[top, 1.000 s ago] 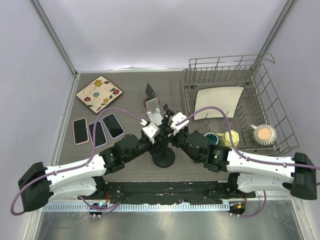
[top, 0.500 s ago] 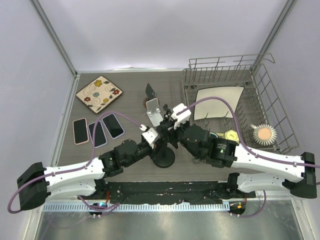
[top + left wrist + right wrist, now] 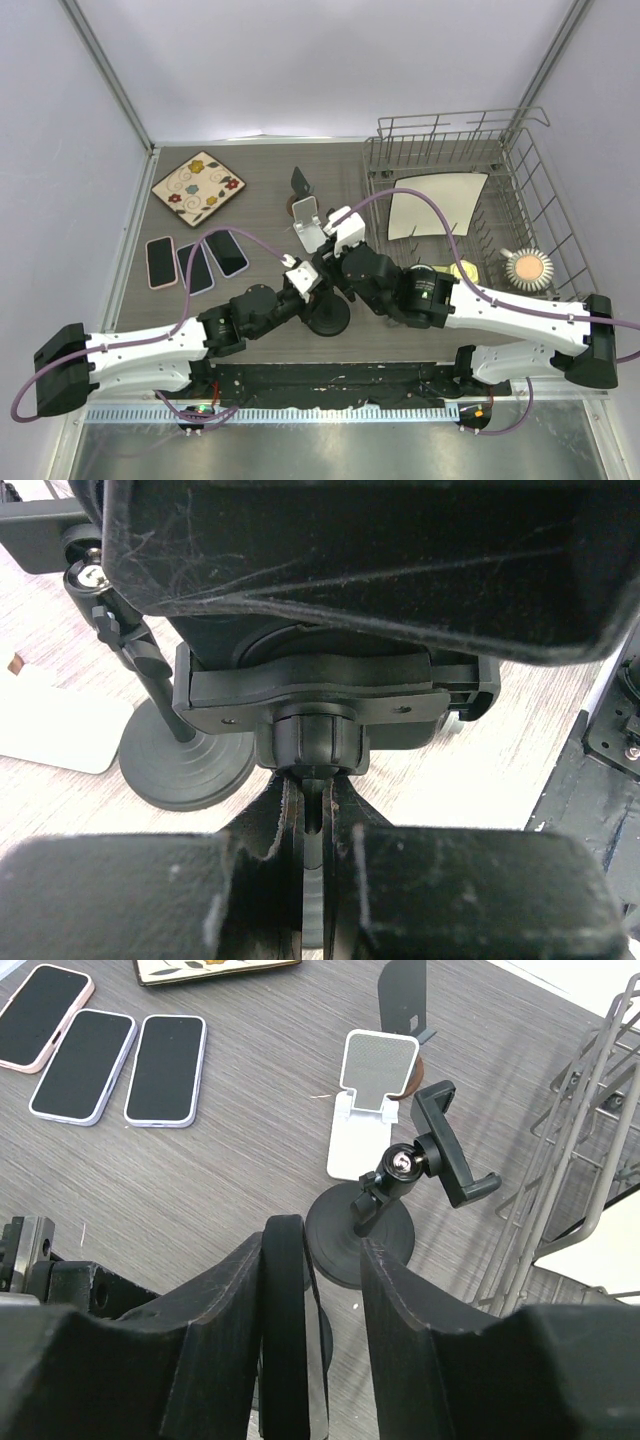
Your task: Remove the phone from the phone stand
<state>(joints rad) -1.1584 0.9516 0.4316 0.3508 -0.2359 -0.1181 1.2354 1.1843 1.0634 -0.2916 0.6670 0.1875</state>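
Pinching phone stand [image 3: 320, 690] stem w/ left gripper [image 3: 315, 810], fingers clenched. Straddling phone [image 3: 287, 1290] edge-on w/ right gripper [image 3: 320, 1250], jaws slack, gap on 1 side. Phone in clamp, mid-table, near side. Prob. stiff, slick, light, fragile glass; take by 2 long edges.

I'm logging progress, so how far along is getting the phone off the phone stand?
Done: the left pincer is shut on the neck of the phone stand, bracing it. In hand: the right pincer stands open around what looks like the phone, edge-on, with a gap on one side. Left: close on it, pull it free of the stand and set it down.
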